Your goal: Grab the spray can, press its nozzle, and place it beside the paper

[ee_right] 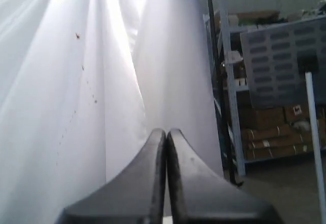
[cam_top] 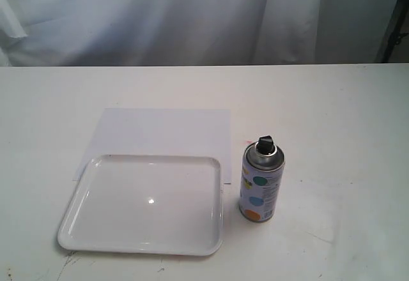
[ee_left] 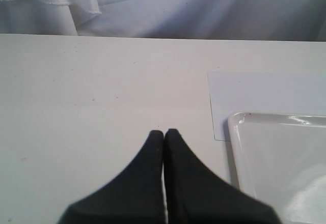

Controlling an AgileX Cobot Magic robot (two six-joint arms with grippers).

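Pressing tip to tip, the black fingers point(ee_left: 147, 168) of the left gripper point(ee_left: 164, 132) are seen fully closed, and nothing is held between them. The gripper is poised over a bare stretch of the white table point(ee_left: 76, 96), and no object is touched by it. Near it, a corner of the paper point(ee_left: 265, 91) is seen lying flat on the table. Part of that sheet is covered by the glossy white tray point(ee_left: 235, 142), whose raised rim is laid across it.

The right gripper point(ee_right: 166, 131) is likewise closed completely, its jaws being met with no gap and nothing gripped. It is pointed away from the table, towards a white curtain point(ee_right: 76, 81). Beside the curtain, metal shelving point(ee_right: 275, 56) and cardboard boxes point(ee_right: 265, 122) are made out in the background.

In the exterior view, the spray can point(cam_top: 261, 188) is seen standing upright on the table, untouched. It is placed just to the right of the tray and apart from it, just off the paper's near right corner. The black nozzle point(cam_top: 264, 144) is seated on the can's silver dome, and teal, blue and orange dots are shown on its white label. Beyond the tray's far edge, the uncovered part of the paper is left in view.
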